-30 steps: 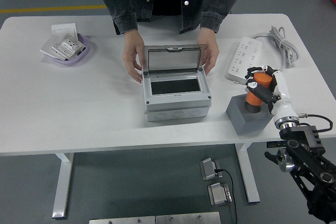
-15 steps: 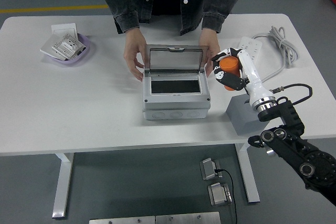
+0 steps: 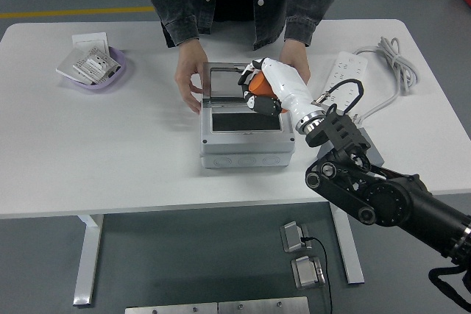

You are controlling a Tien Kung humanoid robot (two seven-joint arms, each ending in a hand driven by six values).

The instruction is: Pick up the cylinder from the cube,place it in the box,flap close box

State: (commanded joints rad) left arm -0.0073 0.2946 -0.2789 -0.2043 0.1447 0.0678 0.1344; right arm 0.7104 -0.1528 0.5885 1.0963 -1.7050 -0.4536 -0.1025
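My right hand [image 3: 259,93], white with black fingers, is shut on the orange cylinder [image 3: 257,86] and holds it above the open grey box [image 3: 246,141], over the right part of its dark opening. The box's clear lid [image 3: 224,82] stands raised at the back. A person at the far side holds the box with one hand [image 3: 189,79] at its left and the other hand [image 3: 296,56] at its right rear. The grey cube [image 3: 366,150] lies to the right of the box, mostly hidden behind my right arm. My left arm is out of view.
A purple bowl [image 3: 99,79] with white parts sits at the far left beside a white card [image 3: 89,39]. A white power strip [image 3: 344,79] with its cable [image 3: 394,60] lies at the right. My black right arm [image 3: 383,196] spans the table's near right edge.
My right hand has carried the orange cylinder off the grey cube and leftward, from beside the box to above its opening. The person's hands stay on the box.
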